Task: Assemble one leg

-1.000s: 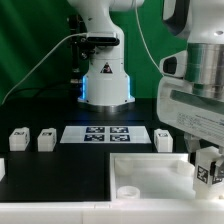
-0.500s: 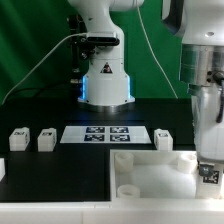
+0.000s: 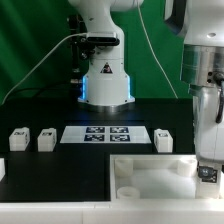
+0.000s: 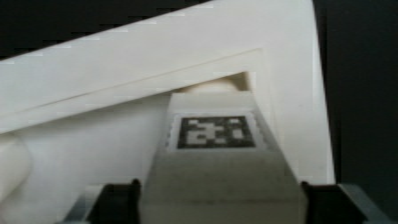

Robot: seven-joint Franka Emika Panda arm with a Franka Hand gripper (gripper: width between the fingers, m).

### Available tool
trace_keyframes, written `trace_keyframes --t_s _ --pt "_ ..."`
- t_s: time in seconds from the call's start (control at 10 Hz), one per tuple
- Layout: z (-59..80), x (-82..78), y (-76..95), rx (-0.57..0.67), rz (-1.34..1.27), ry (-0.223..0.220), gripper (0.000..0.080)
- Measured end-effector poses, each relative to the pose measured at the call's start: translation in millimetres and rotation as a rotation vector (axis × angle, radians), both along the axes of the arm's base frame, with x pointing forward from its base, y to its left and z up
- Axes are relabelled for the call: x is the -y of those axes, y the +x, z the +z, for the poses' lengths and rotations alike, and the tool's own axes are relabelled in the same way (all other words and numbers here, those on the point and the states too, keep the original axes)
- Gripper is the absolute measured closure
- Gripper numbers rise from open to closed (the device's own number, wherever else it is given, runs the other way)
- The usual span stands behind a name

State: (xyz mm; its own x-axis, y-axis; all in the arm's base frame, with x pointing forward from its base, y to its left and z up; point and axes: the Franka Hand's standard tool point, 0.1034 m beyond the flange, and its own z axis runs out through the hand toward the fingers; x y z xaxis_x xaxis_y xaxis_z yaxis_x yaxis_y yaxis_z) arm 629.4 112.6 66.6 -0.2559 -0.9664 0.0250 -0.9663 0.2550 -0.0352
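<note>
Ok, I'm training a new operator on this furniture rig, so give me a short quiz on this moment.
1. True or false: the end effector has the leg between its fingers.
2. What does the held leg hang over?
A. the white panel
B. the marker board
C. bare table
3. Counting only those fully in view, how many loose posts stand to the exterior view's left of the marker board?

Key: 1 true; 2 A; 3 two.
</note>
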Motion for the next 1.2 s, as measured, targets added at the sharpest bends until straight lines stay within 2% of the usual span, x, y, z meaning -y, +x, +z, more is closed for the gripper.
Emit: trace_keyframes --t_s 0.1,0.2,0.4,0.7,1.2 --pt "0.0 0.0 0.0 0.0 0.001 0.0 0.0273" --pt "0.0 -0.1 0.0 0.0 0.001 0.0 0.0172" --pt "7.6 -6.7 1.2 0.041 0.016 0.006 0.0156" --pt "30.5 -15.5 -3.6 0.097 0.036 0.033 0.015" --pt "28.9 -18.4 -6.4 0.097 0.054 0.032 0.015"
